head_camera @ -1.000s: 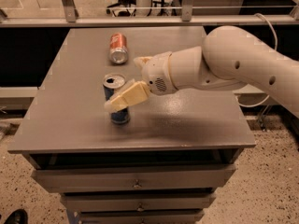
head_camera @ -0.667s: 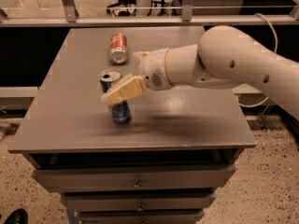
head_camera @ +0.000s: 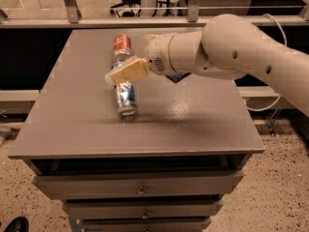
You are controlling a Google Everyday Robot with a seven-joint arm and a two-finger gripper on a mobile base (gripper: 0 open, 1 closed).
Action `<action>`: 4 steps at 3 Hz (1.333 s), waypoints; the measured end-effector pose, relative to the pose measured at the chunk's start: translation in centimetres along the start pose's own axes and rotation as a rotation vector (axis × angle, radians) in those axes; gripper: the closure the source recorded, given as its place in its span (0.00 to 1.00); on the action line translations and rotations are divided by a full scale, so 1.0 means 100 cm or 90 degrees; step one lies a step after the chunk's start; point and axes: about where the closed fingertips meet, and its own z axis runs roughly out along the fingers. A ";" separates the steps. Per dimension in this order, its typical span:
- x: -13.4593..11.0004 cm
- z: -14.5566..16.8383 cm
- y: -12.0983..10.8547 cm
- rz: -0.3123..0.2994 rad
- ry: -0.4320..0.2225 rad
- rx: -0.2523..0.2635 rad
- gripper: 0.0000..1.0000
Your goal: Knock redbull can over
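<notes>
redbull can (head_camera: 124,96) on its side, centre-left of table (head_camera: 203,124) | gripper (head_camera: 112,76) over its far end, jaws open | soda can (head_camera: 121,42) behind

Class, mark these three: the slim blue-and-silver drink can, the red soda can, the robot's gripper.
Slim blue-and-silver drink can (head_camera: 124,95): camera view, its side.
Red soda can (head_camera: 121,42): camera view, red side.
Gripper (head_camera: 123,72): camera view, beige end, by the slim can.
</notes>
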 end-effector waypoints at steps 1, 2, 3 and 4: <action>0.001 0.000 -0.021 -0.001 0.006 0.028 0.00; 0.012 0.000 -0.027 0.003 0.019 0.030 0.00; 0.027 -0.012 -0.034 -0.002 0.030 0.022 0.00; 0.035 -0.039 -0.046 -0.036 0.029 0.005 0.00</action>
